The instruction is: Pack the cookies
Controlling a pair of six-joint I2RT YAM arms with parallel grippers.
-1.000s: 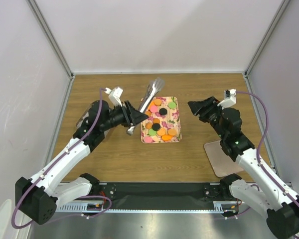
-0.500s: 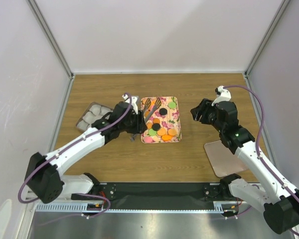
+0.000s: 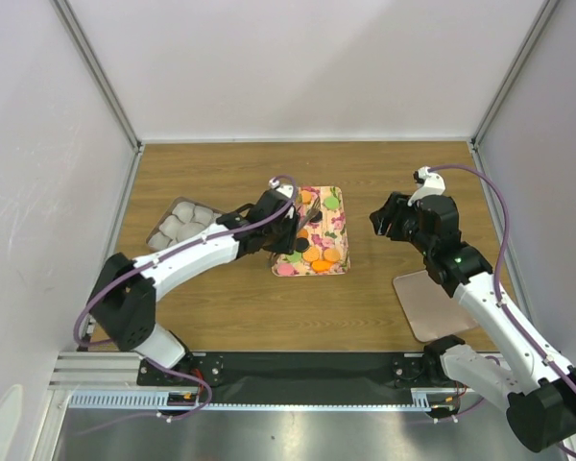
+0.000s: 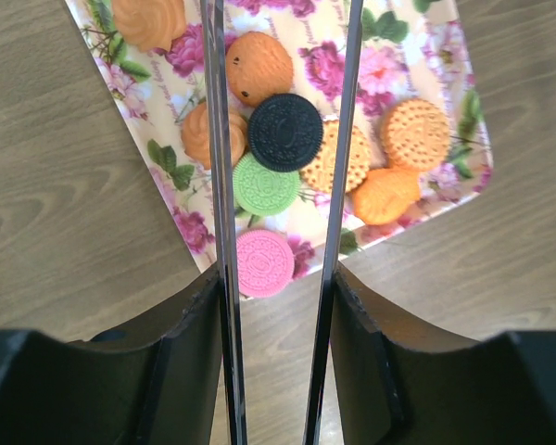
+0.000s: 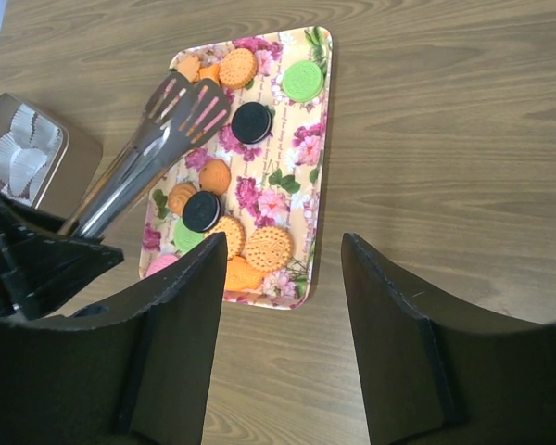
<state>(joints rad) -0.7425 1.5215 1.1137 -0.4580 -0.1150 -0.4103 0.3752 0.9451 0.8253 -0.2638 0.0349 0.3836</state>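
Jaws on the left gripper (image 4: pixel 278 297) are narrowed around the handle end of a pair of metal tongs (image 5: pixel 157 153), pinching them from both sides. The tongs reach out over a flowered tray (image 5: pixel 292 199) in the middle of the table (image 3: pixel 230 298), their two arms apart. From the left wrist view a black, a green and a pink cookie sit between those arms; whether the tips touch anything I cannot tell. The cookies (image 5: pixel 250 121) all lie on the tray, mostly orange ones, with one green one alone at the far right corner. The right gripper (image 5: pixel 283 243) hangs to the right of the tray, jaws spread wide around nothing. Left of the tray is a tin (image 3: pixel 180 223) of white paper cups. A pinkish board (image 3: pixel 424 303) lies at the near right.
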